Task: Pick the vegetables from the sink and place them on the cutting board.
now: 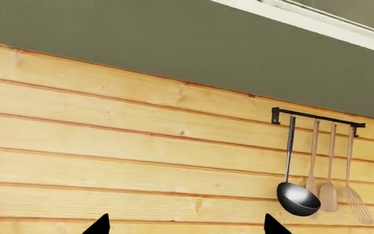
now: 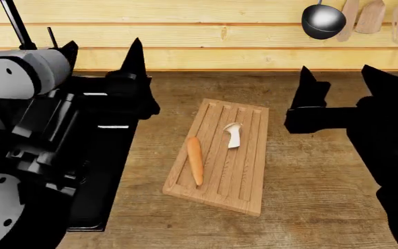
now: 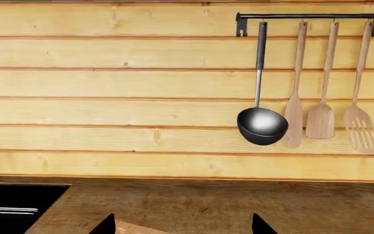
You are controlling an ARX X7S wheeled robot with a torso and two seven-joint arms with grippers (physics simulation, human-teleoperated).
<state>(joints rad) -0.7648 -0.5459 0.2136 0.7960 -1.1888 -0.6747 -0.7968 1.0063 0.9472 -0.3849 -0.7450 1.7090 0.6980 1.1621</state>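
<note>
Planks fill the left wrist view: the left gripper (image 1: 187, 226) shows only two black fingertips set wide apart with nothing between them, aimed at the wall and a rack of utensils (image 1: 323, 170).

From the head camera, the carrot (image 2: 195, 160) and mushroom (image 2: 233, 135) both lie on the cutting board (image 2: 221, 155), beside the sink (image 2: 105, 155). The task looks finished, with no vegetable seen in the visible basin. Both arms hover raised on either side of the board, well apart from the vegetables.

The right wrist view shows the right gripper (image 3: 181, 225) likewise spread and empty, facing the wall, a board corner just between its tips.
</note>
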